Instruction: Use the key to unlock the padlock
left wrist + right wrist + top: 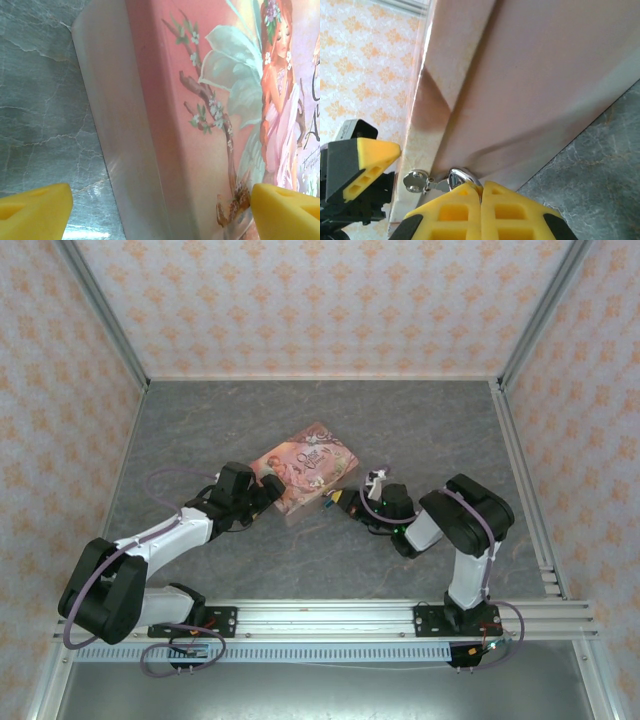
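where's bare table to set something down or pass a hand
Free: the strip of table between the pink box and the back wall; the patch by the rail between left arm and right arm. Crowded: the box's near side, where the left gripper and right gripper sit.

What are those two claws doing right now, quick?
Left claw: open, straddling the pink box edge.
Right claw: closed, a shiny metal piece at its tips; whether gripped, cannot tell.

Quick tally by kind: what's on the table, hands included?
Flat pink illustrated box: 1
Yellow-fingered robot hands: 2, left hand and right hand
Total: 3
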